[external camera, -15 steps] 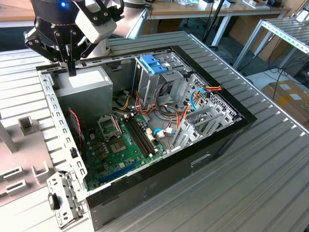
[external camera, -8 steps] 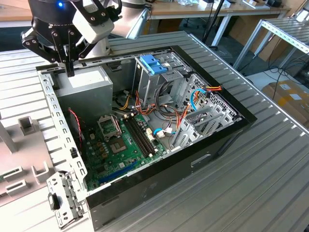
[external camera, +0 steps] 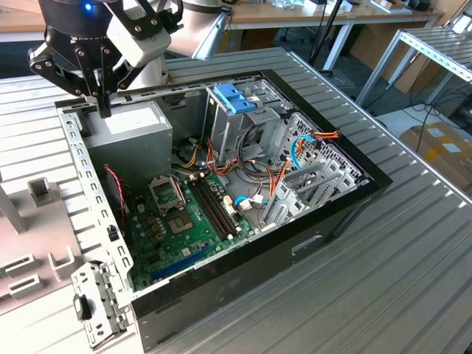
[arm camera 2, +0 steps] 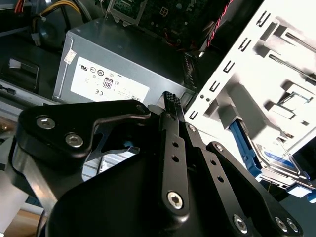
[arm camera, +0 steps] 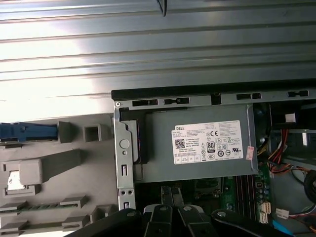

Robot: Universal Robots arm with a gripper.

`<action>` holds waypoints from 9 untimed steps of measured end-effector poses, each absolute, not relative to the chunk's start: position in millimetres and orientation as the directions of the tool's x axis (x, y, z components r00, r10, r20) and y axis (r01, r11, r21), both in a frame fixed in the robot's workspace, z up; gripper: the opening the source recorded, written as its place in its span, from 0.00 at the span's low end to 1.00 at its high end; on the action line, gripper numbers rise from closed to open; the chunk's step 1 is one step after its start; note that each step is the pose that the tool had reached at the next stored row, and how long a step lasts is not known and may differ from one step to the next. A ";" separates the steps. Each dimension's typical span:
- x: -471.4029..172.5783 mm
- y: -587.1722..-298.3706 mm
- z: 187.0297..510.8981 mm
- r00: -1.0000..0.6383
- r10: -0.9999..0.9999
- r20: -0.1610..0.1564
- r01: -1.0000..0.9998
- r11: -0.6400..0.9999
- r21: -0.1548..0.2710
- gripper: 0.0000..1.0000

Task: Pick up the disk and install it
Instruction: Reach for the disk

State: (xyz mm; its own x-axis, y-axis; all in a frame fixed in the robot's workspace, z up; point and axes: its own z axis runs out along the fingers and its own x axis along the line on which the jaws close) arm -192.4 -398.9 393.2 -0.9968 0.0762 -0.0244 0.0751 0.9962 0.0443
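Observation:
The disk (arm camera 2: pixel 279 165) is a silver drive with a white-and-blue label and blue side rails. It rests in a grey fixture just outside the computer case's perforated wall (arm camera 2: pixel 237 74). In the first wrist view its blue rail (arm camera: pixel 27 131) lies on the grey fixture (arm camera: pixel 59 163). My gripper (external camera: pixel 104 110) hangs over the case's back corner in the exterior view's left, above the edge of the grey power supply (external camera: pixel 136 133). Its black fingers (arm camera 2: pixel 170 106) are pressed together with nothing between them. The disk lies off to one side of the gripper, apart from it.
The open case (external camera: pixel 221 184) lies on a slatted metal table (external camera: pixel 383 280). Inside are a green motherboard (external camera: pixel 184 221), loose cables (external camera: pixel 295 155) and a drive cage with a bare blue bracket (external camera: pixel 234 97). Grey fixture blocks (external camera: pixel 37 199) stand beside the case.

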 end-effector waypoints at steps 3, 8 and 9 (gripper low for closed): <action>-193.6 -398.9 393.2 -0.997 0.076 -0.024 0.075 0.996 0.044 0.11; -196.1 -398.9 393.2 -0.997 0.076 -0.024 0.075 0.996 0.044 0.11; -196.4 -398.9 393.2 -0.997 0.076 -0.024 0.075 0.996 0.044 0.11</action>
